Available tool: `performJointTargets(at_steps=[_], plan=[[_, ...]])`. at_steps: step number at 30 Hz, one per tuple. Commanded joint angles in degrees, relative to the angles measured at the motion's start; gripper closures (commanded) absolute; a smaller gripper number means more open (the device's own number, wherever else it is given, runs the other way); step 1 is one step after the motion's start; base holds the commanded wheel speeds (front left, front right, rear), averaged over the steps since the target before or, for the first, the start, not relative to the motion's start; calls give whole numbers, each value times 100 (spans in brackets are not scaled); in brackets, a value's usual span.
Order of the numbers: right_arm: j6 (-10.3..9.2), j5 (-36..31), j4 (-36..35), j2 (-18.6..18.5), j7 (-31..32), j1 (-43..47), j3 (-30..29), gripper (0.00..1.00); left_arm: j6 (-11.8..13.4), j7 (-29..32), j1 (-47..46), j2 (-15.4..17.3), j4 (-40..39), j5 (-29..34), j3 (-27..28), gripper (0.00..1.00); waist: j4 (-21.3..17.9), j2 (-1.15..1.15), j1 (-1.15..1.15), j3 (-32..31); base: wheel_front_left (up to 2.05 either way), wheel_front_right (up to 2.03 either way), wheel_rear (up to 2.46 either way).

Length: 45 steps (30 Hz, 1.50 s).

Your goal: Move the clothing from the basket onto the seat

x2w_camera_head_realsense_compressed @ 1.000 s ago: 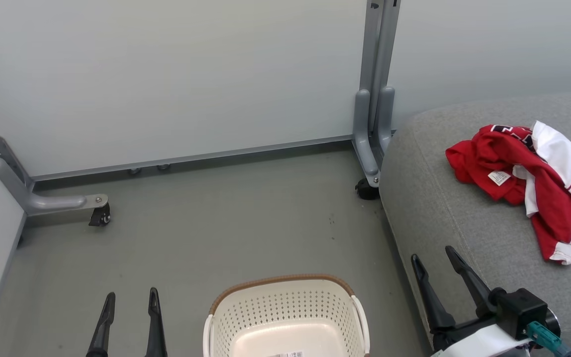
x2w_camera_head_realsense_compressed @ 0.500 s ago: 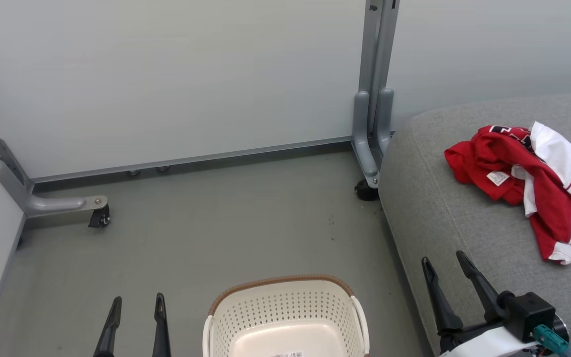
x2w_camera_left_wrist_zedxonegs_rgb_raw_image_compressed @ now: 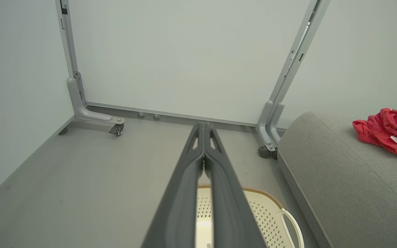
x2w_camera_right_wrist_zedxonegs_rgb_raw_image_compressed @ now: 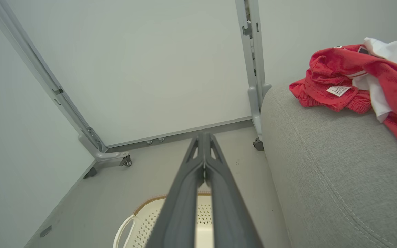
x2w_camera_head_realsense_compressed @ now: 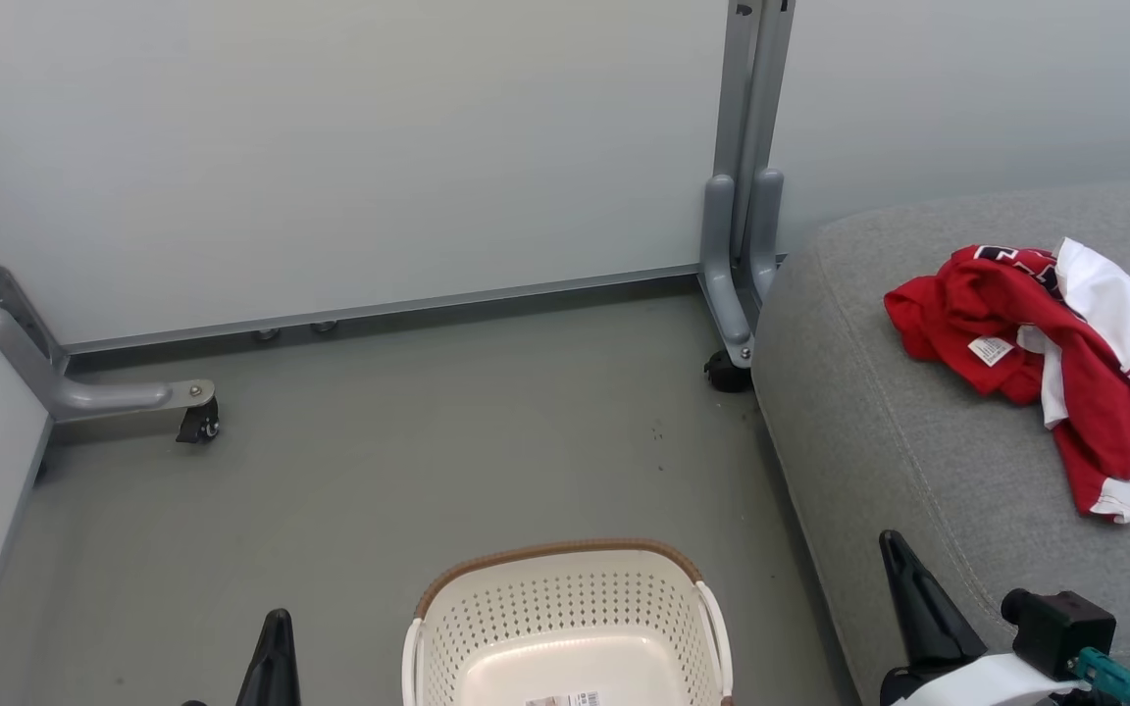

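Pale partition panels on grey frames stand behind the grey floor. The grey upholstered seat takes up the right side. The off-white perforated basket stands on the floor just beside it, a label sticker visible on its bottom. The red-and-white clothing lies crumpled on top of the seat, well apart from the basket. The left gripper and right gripper sit low on either side of the basket, each with fingertips pressed together, clenched on nothing. A small black caster carries the left frame foot.
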Motion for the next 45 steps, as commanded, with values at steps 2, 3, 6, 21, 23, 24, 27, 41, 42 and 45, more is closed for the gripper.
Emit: performJointTargets(at_steps=[2, 3, 6, 21, 23, 24, 27, 41, 42, 45], plan=[[0, 387, -50, 10, 72, -223, -77, 100, -56, 69, -253, 65, -31, -409, 63, 100, 8, 0, 0, 16, 0, 0, 0], [0, 478, -41, 12, 93, -239, -90, 100, -65, 89, -278, 70, -15, -506, 69, 100, 10, 0, 0, 21, 0, 0, 0], [0, 786, -12, 19, 162, -295, -136, 100, -95, 156, -364, 87, 43, -835, 93, 100, 19, 0, 0, 38, 0, 0, 0], [0, 2109, 108, 58, 470, -525, -348, 100, -214, 454, -736, 146, 269, -2247, 217, 100, 59, 0, 0, 121, 0, 0, 0], [0, 2270, 121, 64, 511, -556, -376, 100, -227, 490, -779, 151, 289, -2420, 234, 100, 65, 0, 0, 133, 0, 0, 0], [0, 2355, 128, 68, 531, -571, -390, 100, -236, 513, -802, 154, 299, -2507, 243, 100, 68, 0, 0, 139, 0, 0, 0], [0, 2576, 149, 77, 587, -603, -429, 100, -257, 566, -861, 159, 326, -2747, 267, 100, 75, 0, 0, 155, 0, 0, 0], [0, 3571, 240, 124, 846, -783, -615, 100, -343, 817, -1126, 180, 466, -3805, 394, 100, 114, 0, 0, 235, 0, 0, 0], [0, 3629, 245, 127, 862, -791, -626, 100, -348, 831, -1144, 181, 475, -3866, 402, 100, 116, 0, 0, 240, 0, 0, 0], [0, 3824, 266, 139, 914, -823, -665, 100, -363, 882, -1197, 184, 501, -4074, 427, 100, 124, 0, 0, 258, 0, 0, 0]])
